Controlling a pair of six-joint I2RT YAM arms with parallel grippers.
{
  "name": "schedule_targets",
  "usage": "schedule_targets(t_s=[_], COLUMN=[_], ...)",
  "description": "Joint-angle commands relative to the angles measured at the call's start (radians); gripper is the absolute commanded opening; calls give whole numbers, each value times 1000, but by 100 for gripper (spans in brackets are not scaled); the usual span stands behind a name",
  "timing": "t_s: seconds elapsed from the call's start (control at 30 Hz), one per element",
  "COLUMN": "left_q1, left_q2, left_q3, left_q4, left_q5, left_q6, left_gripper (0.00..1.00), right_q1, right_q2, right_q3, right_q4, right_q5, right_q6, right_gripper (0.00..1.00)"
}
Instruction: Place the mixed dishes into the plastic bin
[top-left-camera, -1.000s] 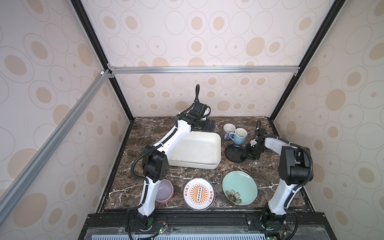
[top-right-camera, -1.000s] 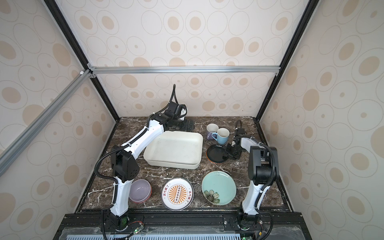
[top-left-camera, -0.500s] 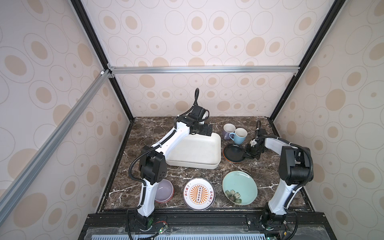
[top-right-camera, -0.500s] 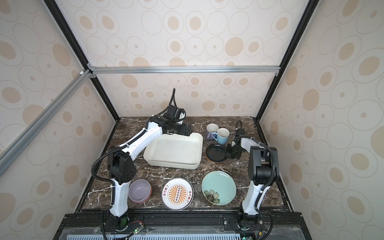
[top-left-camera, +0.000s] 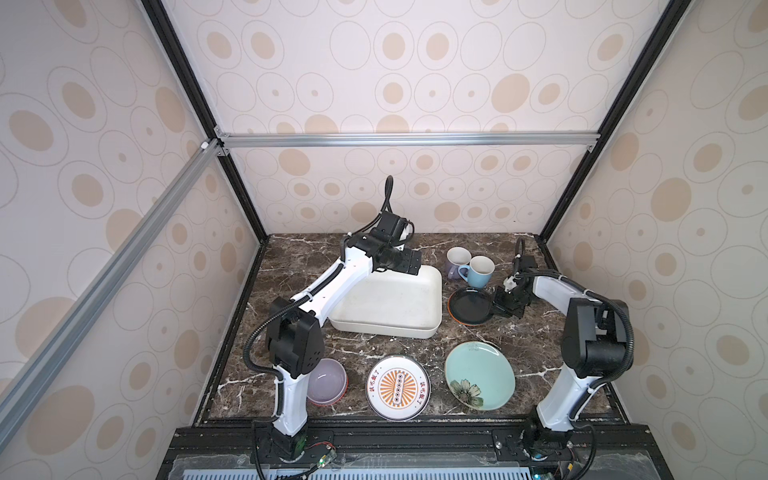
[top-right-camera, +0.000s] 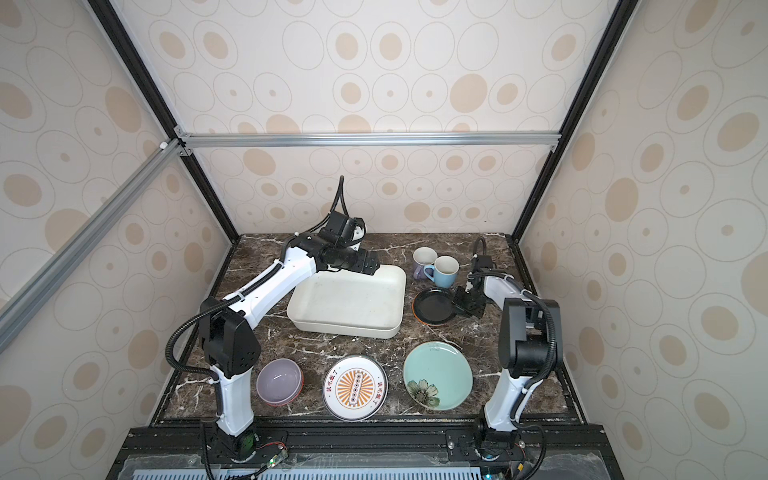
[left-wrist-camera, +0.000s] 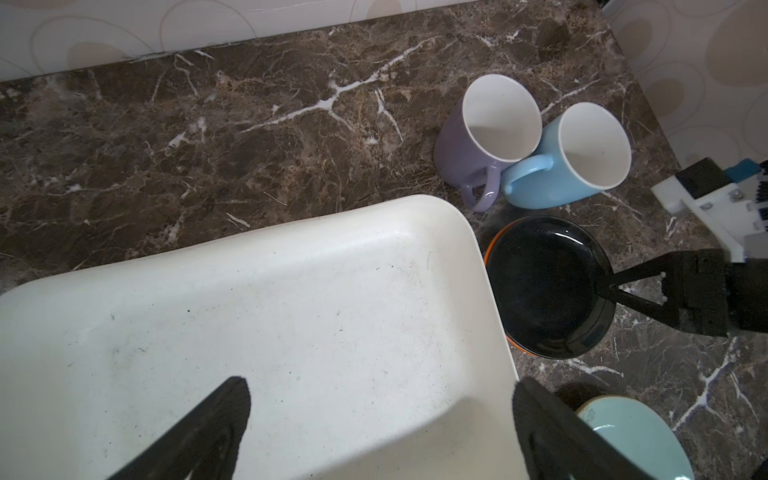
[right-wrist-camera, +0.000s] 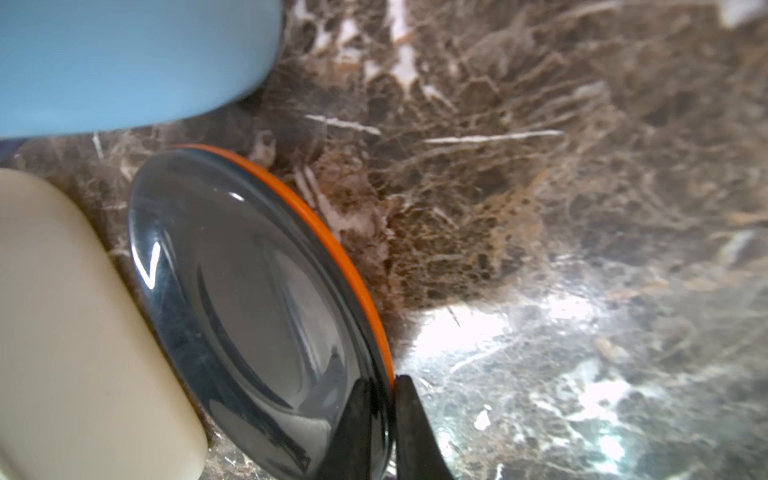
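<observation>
Brown marble desk (top-left-camera: 519, 345) in a dotted-wall cell: at centre right, the right tool (top-left-camera: 495, 306) is closed on the right rim of the black plate (top-left-camera: 471, 305), which has an orange edge and sits just beside the plastic bin (top-left-camera: 390, 330), presumably to lift it over; the left tool (top-left-camera: 409, 264) hangs spread wide and empty above the bin's upper edge

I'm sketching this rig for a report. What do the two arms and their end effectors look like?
Both the left arm and right arm have smooth white link shells and boxy black joint housings. Black corrugated cable conduits loop outside along each. The left end effector and right end effector are black, with flat tapering fingers; no markings are legible.
</observation>
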Motion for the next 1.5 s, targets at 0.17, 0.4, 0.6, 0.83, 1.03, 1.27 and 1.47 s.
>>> schedule_targets(t_s=[0.17,0.4,0.6,0.83,1.03,1.27,1.47], left_q1=[-7,-17,-117,-233,-280,-311,-331], left_q2=[-49,-80,-117,-193,-229,-210,-145], left_q3=[-32,-73,-165,-339,-453,-471,-436], left_q4=[9,-6,-90,-100,-72,-38,-22], left_q5=[6,26,29,145,241,284,315], left_q6=[26,29,106,104,97,96,100], left_gripper=[99,99,96,91,90,90,87], right_q1=[-5,-5,21,102,153,178,178], right_q2=[-17,-126,-363,-635,-752,-803,-826], right_q3=[-4,-47,-202,-365,-475,-545,-621], right_q4=[-43,-116,-261,-428,-438,-424,-353], right_q5=[13,26,68,116,112,120,100], right_q6=[-23,-8,67,190,309,389,440], right_gripper=[21,44,52,66,68,69,69])
